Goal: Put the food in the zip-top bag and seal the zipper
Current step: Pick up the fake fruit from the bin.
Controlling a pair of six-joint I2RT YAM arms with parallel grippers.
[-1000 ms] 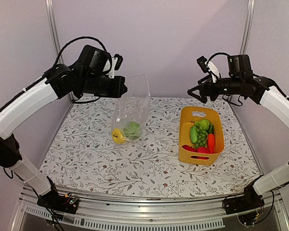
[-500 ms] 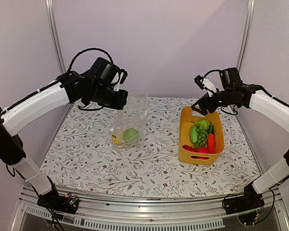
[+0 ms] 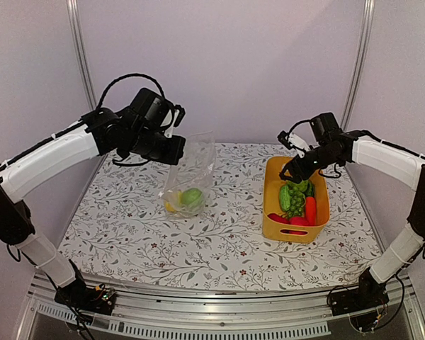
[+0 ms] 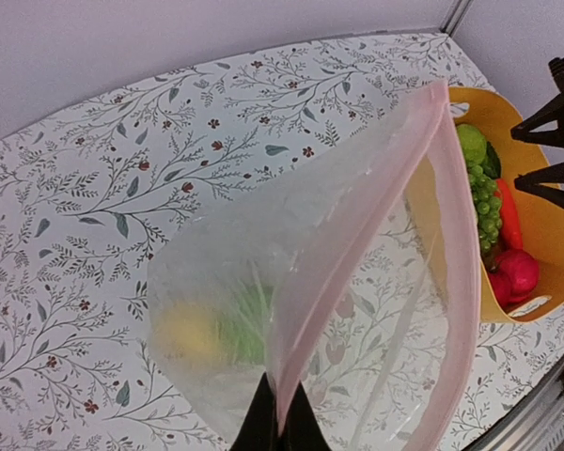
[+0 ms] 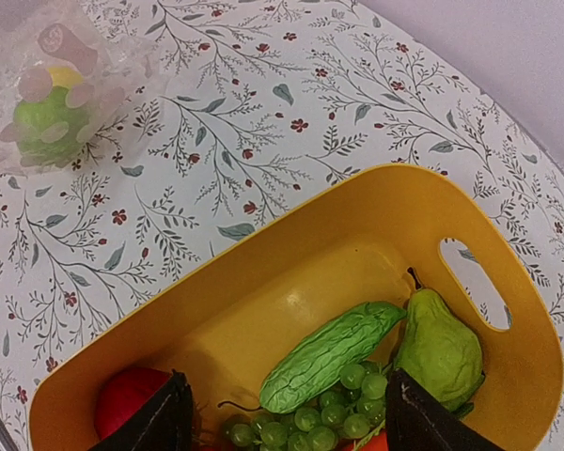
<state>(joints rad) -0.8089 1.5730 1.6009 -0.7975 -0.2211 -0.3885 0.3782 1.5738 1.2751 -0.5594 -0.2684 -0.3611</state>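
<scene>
Yellow piece [image 3: 171,206], green piece [image 3: 192,197] bagged; grapes [image 5: 312,418], cucumber [image 5: 329,355], pear [image 5: 439,349] left in yellow basket [image 5: 291,202], right edge; zipper [image 4: 352,249] unsealed. Zip-top bag [image 4: 263,244] clamped by left gripper [image 4: 277,427]; right gripper [image 5: 287,418] spread

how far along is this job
Done: a yellow piece and a green round piece inside the clear plastic bag. In hand: left gripper pinches its mouth; right gripper open over the yellow basket. Left: green cucumber, grapes, pear, orange carrot, red pieces, then sealing.
</scene>
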